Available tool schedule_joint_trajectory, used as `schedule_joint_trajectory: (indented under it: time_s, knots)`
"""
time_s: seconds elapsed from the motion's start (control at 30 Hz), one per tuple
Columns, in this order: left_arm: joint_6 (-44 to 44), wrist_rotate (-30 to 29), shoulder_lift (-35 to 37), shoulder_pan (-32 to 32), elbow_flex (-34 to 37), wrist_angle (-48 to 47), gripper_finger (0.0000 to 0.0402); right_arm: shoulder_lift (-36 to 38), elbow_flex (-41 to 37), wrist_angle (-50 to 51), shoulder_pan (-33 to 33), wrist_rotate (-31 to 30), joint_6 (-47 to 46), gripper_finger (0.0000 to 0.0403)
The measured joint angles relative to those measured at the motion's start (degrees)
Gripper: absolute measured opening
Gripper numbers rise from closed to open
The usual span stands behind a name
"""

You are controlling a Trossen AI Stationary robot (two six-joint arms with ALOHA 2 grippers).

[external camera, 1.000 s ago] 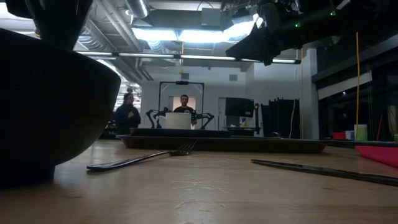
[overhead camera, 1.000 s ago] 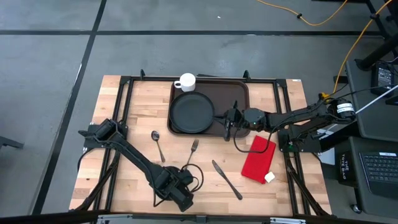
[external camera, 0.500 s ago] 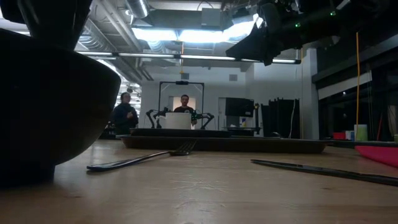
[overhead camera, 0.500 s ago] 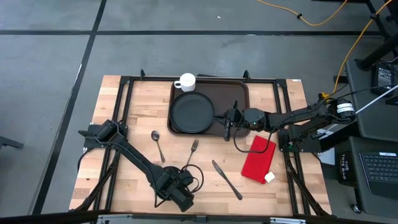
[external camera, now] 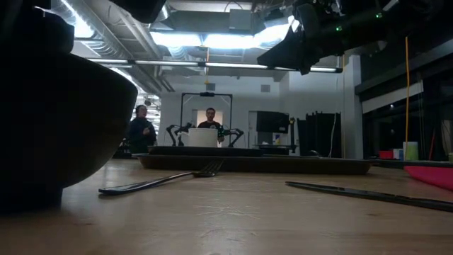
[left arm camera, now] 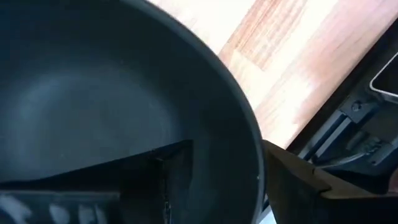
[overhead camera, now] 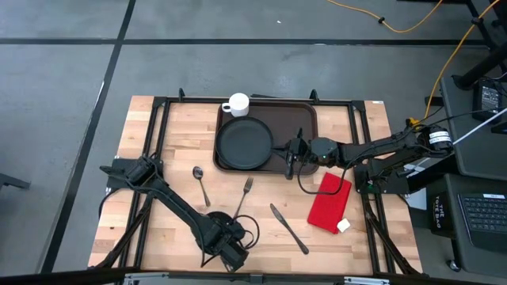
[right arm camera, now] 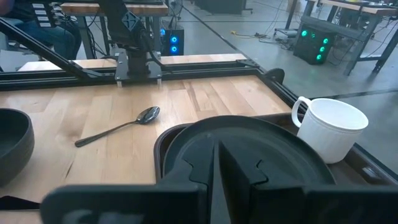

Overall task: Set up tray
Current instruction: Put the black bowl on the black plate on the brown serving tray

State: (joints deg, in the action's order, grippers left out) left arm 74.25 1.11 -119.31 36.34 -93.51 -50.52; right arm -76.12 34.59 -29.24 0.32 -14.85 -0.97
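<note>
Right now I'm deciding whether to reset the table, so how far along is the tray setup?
Done: the black plate and white mug sit on the tray.

In hand: the left gripper, jaws part open, is at the dark bowl near the table's front edge. The right gripper, jaws closed, is well above the plate.

Left: spoon, fork, knife and red napkin lie on the table.

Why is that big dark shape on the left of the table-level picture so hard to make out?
Low view: the bowl sits close to the camera, backlit by bright ceiling lights, so it reads as a silhouette. Left wrist view: the same bowl fills the frame, softly blurred.
</note>
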Motion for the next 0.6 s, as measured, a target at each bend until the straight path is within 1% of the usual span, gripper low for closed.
schedule_joint_trajectory:
  time_s: [0.2, 0.3, 0.43, 0.6]
  knots:
    - [-0.99, -0.54, 0.07, 0.00, 0.00, -0.09, 0.0167, 0.00, 0.00, 0.00, 0.00, 0.00, -0.02, 0.0030]
    - [-2.19, -0.99, 0.07, 0.00, 0.00, -0.58, 0.0153, 0.00, 0.00, -0.01, 0.00, -0.02, -0.02, 0.0030]
    - [-4.63, -1.87, 0.07, 0.02, 0.00, -0.74, 0.0112, 0.00, 0.00, -0.02, 0.00, -0.02, -0.02, 0.0030]
    - [-7.74, -1.98, 0.26, 0.04, -0.02, -1.22, 0.0036, 0.00, 0.00, -0.02, 0.00, -0.02, -0.02, 0.0030]
